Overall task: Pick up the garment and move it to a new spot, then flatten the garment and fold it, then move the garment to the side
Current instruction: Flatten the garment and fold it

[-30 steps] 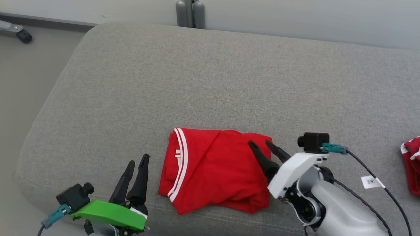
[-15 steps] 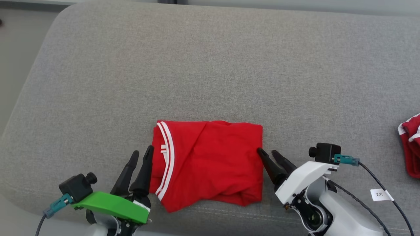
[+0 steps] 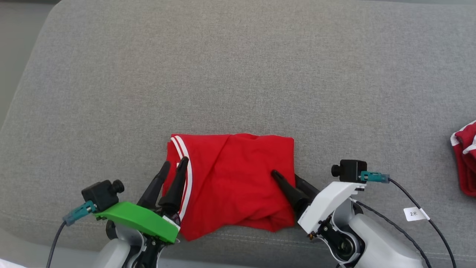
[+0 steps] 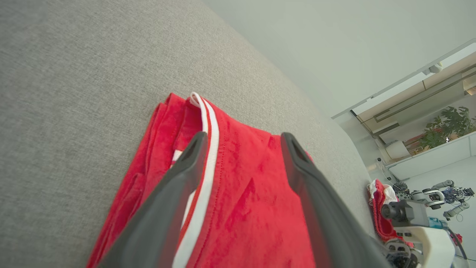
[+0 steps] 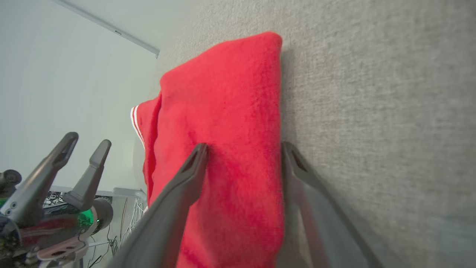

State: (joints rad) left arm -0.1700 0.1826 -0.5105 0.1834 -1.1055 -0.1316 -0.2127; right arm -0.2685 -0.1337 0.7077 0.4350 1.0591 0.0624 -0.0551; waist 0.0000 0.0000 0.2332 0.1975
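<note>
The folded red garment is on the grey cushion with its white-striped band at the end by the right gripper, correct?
Wrong end. In the head view the folded red garment lies on the grey cushion with its white-striped band at the end by the left gripper.

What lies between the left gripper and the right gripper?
The folded red garment fills the stretch from left gripper to right gripper; the head view shows it.

Red garment (image 3: 234, 182) w/ white trim, folded approx. rectangular, flat on cushion's near edge.
</note>
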